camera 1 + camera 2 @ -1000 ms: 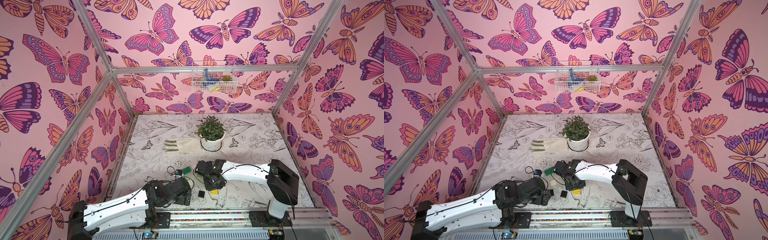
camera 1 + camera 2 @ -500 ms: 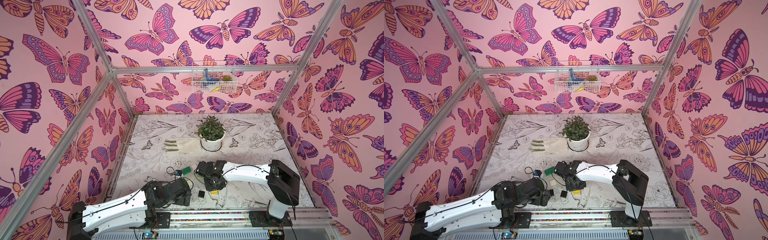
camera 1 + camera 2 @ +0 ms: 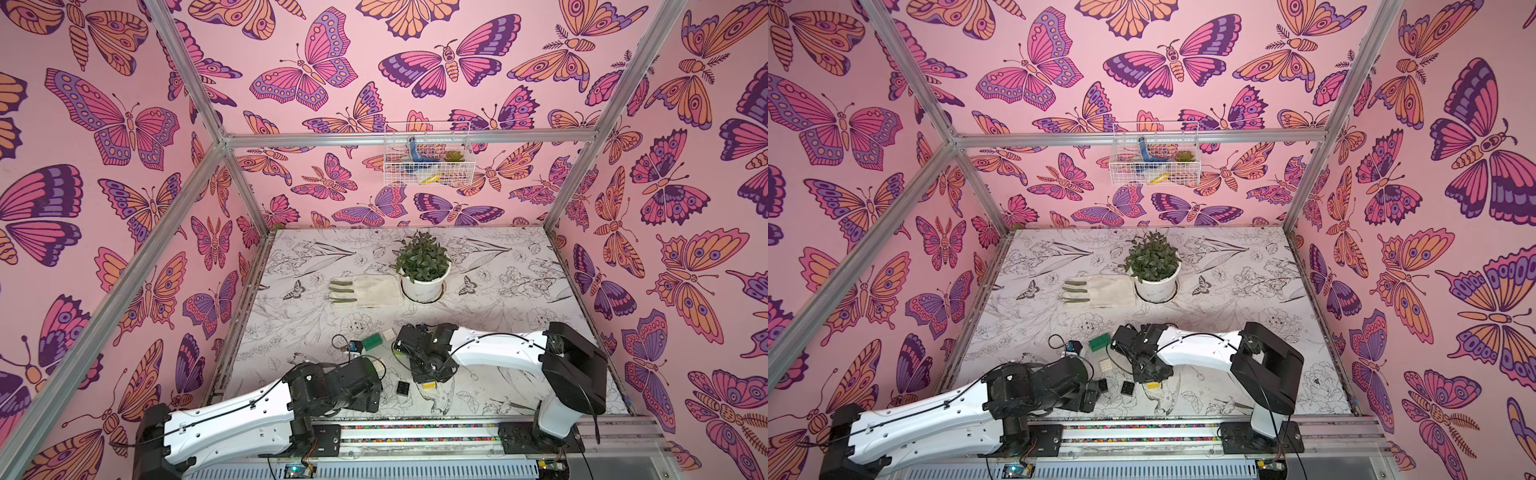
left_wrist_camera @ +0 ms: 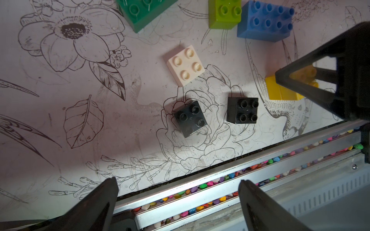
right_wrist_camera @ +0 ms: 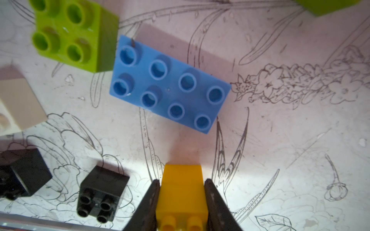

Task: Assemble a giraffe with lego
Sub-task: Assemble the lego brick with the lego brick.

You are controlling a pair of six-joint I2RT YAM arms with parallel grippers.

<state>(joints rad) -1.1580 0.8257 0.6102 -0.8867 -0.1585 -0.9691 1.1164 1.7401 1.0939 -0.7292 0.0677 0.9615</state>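
My right gripper [image 5: 181, 181] is shut on a yellow brick [image 5: 181, 192], one finger on each side, low over the front of the mat; the same yellow brick [image 3: 428, 385] shows in both top views. Loose lego lies around it: a long blue brick [image 5: 170, 86], a lime brick [image 5: 74, 34], two black bricks [image 4: 190, 119] [image 4: 242, 110], a white brick [image 4: 185, 65] and a long dark green brick [image 4: 144, 12]. My left gripper [image 4: 176, 182] hangs open and empty over the front rail, just short of the black bricks. No assembled giraffe is in view.
A potted plant [image 3: 423, 266] and a pale glove [image 3: 365, 291] sit farther back on the flower-print mat [image 3: 498, 291]. A small blue device with a cable [image 3: 354, 345] lies by the dark green brick. A rail with coloured pebbles [image 4: 220, 180] runs along the front edge.
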